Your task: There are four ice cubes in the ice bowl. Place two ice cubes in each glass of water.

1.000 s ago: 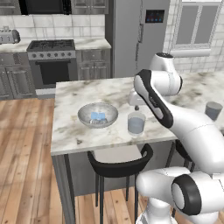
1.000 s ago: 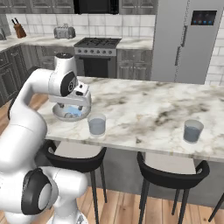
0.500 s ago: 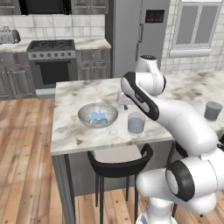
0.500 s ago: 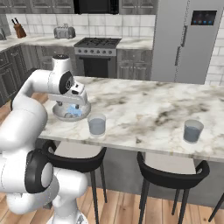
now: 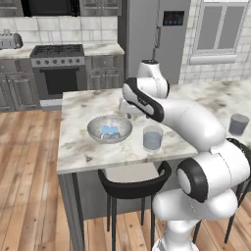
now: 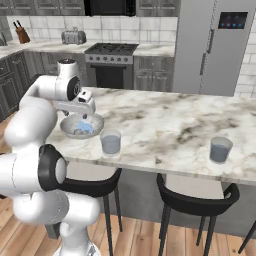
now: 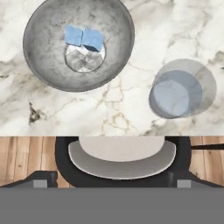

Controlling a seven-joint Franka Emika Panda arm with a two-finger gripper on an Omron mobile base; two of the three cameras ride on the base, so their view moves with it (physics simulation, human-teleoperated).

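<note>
The ice bowl (image 7: 52,65) is a wide grey glass dish on the marble island; it also lies at the near left in the base views (image 5: 95,128) (image 6: 67,127). Two pale-blue ice cubes (image 7: 83,38) lie side by side in it (image 5: 110,131) (image 6: 85,129). One glass of water (image 7: 177,94) stands right of the bowl (image 5: 152,138) (image 6: 110,143); I can make out no cube in it. The other glass (image 5: 238,124) (image 6: 220,149) stands far to the right. My gripper (image 6: 84,115) hangs open high in front of the bowl, holding nothing.
A black stool with a pale seat (image 7: 122,157) is tucked under the counter's front edge, right below the bowl and glass. A second stool (image 6: 192,200) stands further right. Behind the island are the stove (image 5: 58,68) and the fridge (image 6: 215,45).
The arm has swung left, from above the near glass toward the bowl. The jaws have stayed wide open. Bowl, cubes and glasses have not moved.
</note>
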